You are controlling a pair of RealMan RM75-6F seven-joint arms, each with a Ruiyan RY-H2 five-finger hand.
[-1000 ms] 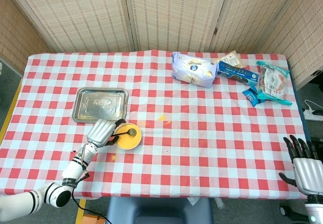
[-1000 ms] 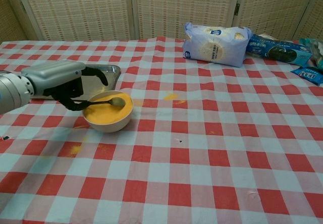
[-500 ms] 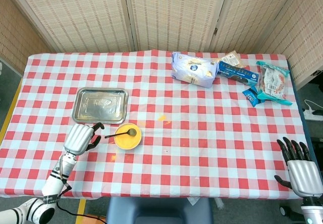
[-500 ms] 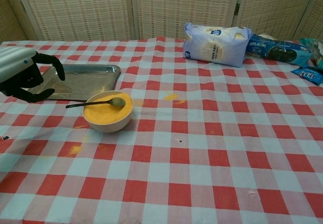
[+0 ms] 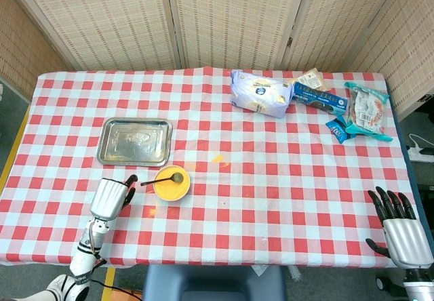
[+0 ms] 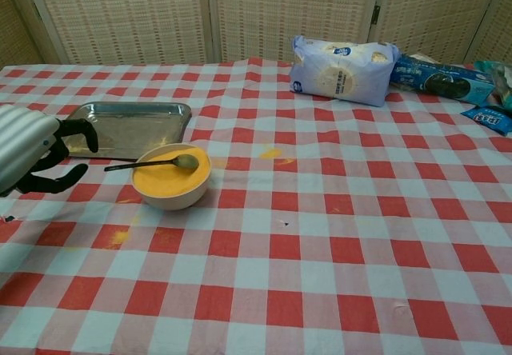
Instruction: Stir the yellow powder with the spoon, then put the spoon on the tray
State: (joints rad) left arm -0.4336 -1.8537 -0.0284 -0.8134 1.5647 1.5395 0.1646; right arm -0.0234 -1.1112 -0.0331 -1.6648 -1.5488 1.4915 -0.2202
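A small bowl (image 5: 171, 187) (image 6: 171, 185) of yellow powder stands on the checked cloth, just in front of the metal tray (image 5: 134, 142) (image 6: 128, 128). The spoon (image 5: 161, 179) (image 6: 152, 163) lies across the bowl, its head on the powder and its handle sticking out to the left over the rim. My left hand (image 5: 108, 197) (image 6: 28, 149) hovers left of the bowl, open and empty, apart from the spoon handle. My right hand (image 5: 400, 228) is open with fingers spread at the table's near right corner, holding nothing.
Yellow powder spills mark the cloth right of the bowl (image 5: 217, 157) (image 6: 272, 153) and in front of it (image 6: 118, 236). A white snack bag (image 5: 260, 93) (image 6: 342, 69), a dark blue cookie pack (image 5: 320, 99) (image 6: 444, 78) and other packets (image 5: 367, 111) lie at the back right.
My left hand let go of the spoon and drew back left and towards the near edge. The spoon stays resting in the bowl. My right hand shifted slightly.
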